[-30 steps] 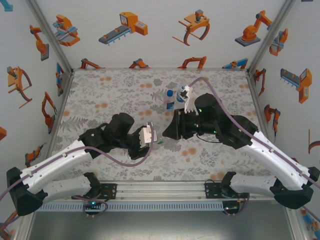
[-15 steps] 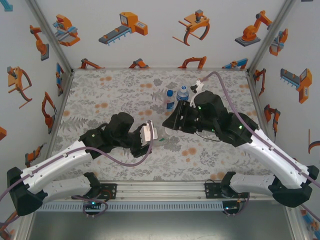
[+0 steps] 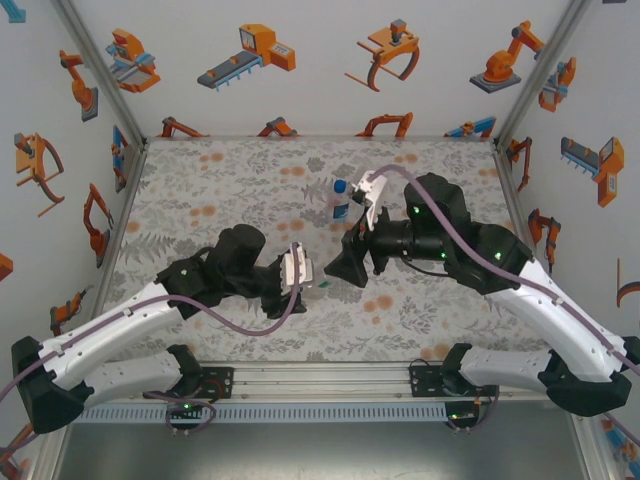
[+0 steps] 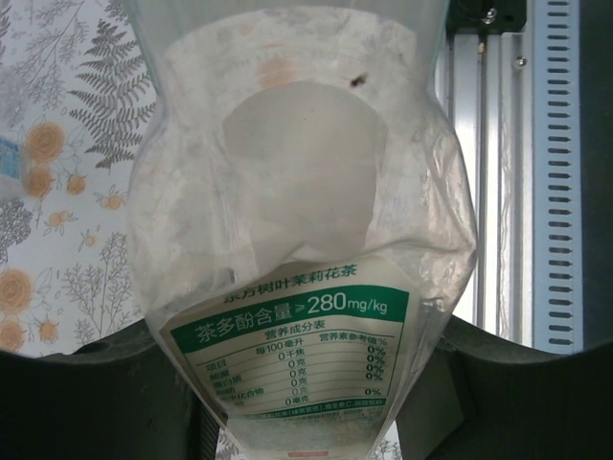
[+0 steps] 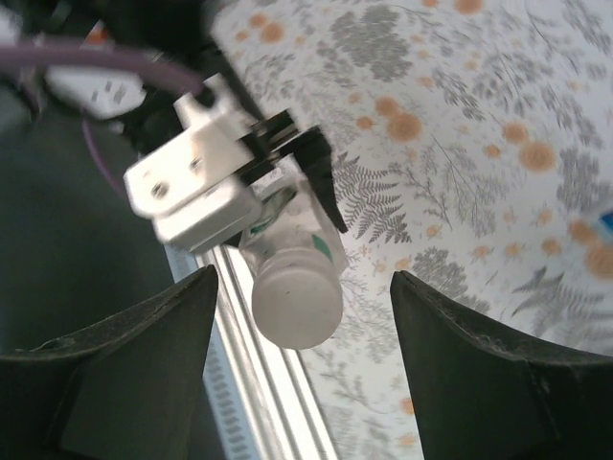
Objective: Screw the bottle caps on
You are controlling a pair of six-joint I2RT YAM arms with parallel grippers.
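Left gripper (image 3: pixel 298 270): clenched on my slim bottle (image 4: pixel 306 287).
Right gripper (image 5: pixel 302 287): just let go, jaws now spread.
White cap (image 5: pixel 297 305): on the bottle neck, between my right fingers, untouched.
Meaning: one twist finished; regrip likely.

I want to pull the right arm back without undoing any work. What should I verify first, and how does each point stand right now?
1. Left gripper holding the white-and-green bottle: ok, shut on its body.
2. White cap on that bottle's neck: ok, it sits on the end; how tight it is, cannot tell.
3. Right gripper free of the cap: ok, its fingers stand apart on either side, not touching it.
4. Blue-label bottle at the back upright with its blue cap on: ok.
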